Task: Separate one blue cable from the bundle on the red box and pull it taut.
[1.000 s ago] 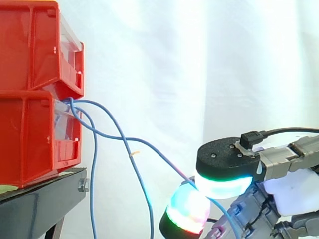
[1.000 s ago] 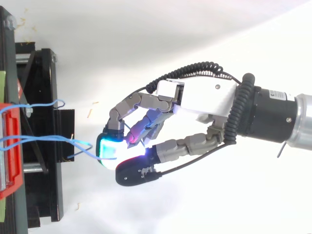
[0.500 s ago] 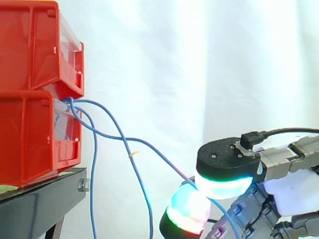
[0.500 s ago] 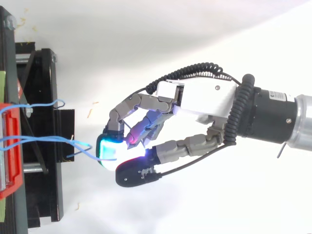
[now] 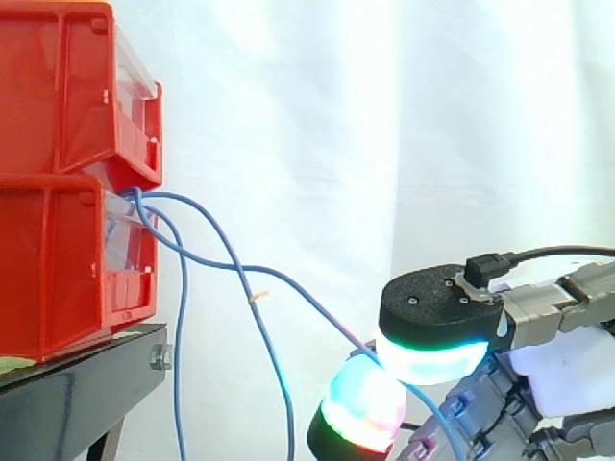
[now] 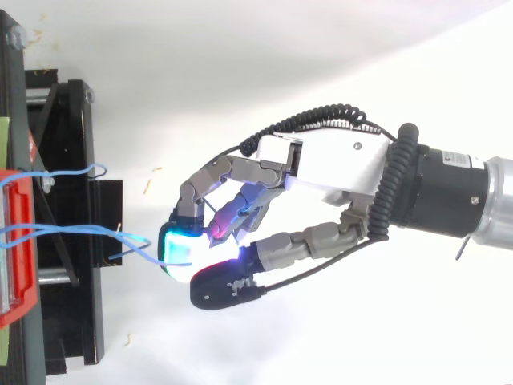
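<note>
Side view: the hand (image 5: pixel 437 312) sits low and well out from the front of the red box (image 5: pixel 58 259), level with the black stand (image 5: pixel 86 384) under it. Its fingers are curled in, and two glowing fingertips (image 5: pixel 363 399) pinch one blue cable (image 5: pixel 298 293) between them. That cable leaves the front lip of the red box, slopes down and away from it, passes between the pads and carries on below them.

Top view: same grip. The hand (image 6: pixel 337 164) faces the red box (image 6: pixel 16 241), and the blue cable (image 6: pixel 80 228) crosses from it over the stand to the cyan pad.

Progress: I judge the separating done. One cable is picked out, while the loose strands (image 5: pixel 180 365) hang down just beside the box front, apart from the hand. The pulling is not finished: the held cable shows a soft curve between box and hand, so it has slack. What is left is to draw it farther from the red box until it runs straight.

Writing: there is a small pale label on the black wrist, too small for me to read. I see nothing legible on the box or stand.
</note>
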{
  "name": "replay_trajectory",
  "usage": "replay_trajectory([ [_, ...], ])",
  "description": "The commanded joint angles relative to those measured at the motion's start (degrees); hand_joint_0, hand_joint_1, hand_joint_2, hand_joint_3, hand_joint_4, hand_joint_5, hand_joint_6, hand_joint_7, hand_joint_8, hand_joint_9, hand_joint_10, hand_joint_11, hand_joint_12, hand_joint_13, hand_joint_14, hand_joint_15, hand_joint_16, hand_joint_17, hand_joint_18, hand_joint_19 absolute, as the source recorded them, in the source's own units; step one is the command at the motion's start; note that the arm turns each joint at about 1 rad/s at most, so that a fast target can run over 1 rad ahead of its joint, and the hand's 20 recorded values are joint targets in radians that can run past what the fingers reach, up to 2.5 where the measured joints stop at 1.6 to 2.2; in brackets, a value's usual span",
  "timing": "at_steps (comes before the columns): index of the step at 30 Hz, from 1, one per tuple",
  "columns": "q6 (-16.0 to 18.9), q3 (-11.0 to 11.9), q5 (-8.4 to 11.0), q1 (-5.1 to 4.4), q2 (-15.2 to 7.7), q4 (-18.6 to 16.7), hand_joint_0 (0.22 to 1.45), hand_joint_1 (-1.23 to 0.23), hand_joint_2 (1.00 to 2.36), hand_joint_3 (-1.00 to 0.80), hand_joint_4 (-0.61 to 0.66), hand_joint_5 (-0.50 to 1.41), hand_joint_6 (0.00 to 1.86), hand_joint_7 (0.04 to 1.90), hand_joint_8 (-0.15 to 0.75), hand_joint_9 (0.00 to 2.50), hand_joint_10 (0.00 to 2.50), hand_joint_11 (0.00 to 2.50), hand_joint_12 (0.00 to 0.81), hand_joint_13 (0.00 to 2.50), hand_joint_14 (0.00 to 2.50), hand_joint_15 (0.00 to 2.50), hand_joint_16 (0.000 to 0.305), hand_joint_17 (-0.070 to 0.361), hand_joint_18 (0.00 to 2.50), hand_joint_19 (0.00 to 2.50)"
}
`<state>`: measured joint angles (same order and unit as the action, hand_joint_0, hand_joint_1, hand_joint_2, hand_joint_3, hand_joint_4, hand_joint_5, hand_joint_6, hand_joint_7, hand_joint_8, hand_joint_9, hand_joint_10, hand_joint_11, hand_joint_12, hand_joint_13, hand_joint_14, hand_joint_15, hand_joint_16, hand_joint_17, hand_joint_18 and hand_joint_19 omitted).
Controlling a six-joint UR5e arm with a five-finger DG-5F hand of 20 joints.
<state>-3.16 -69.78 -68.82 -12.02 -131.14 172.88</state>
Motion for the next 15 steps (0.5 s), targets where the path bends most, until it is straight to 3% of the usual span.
replay_trajectory([
  [1,0.0,0.0,0.0,-0.03,0.0,0.0,0.6,-0.78,1.0,-0.11,-0.02,0.0,0.87,0.89,0.317,0.92,0.0,0.04,0.454,0.84,0.01,0.37,0.068,0.153,0.83,0.5],
  [15,0.0,0.0,0.0,-0.38,0.0,0.0,0.6,-0.78,1.0,-0.11,-0.02,-0.01,0.87,0.88,0.314,0.92,0.0,0.05,0.454,0.84,0.01,0.37,0.067,0.152,0.83,0.51],
])
